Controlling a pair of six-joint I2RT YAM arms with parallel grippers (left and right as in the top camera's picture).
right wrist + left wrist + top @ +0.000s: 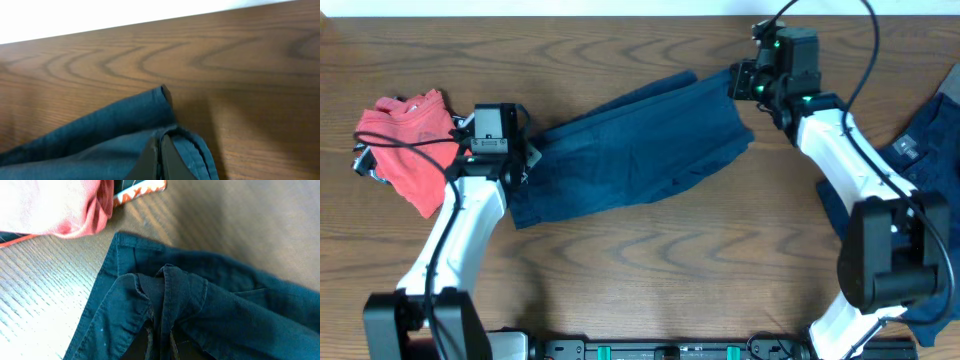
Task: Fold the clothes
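Dark blue shorts (635,150) hang between my grippers above the middle of the table. My left gripper (527,165) is at their left edge. In the left wrist view it (161,345) is shut on a bunched fold of the blue cloth (210,305). My right gripper (738,82) is at the shorts' far right corner. The right wrist view shows it (160,150) shut, with the blue hem (125,125) pinched between its fingers. A coral-red tee (405,145) lies crumpled at the far left, just beyond the left gripper.
Another dark navy garment (930,130) with a small grey label (905,148) lies at the right edge, partly under the right arm. A patterned orange-and-white item (140,191) sticks out beside the tee (60,205). The table's far edge (150,22) is close behind the right gripper.
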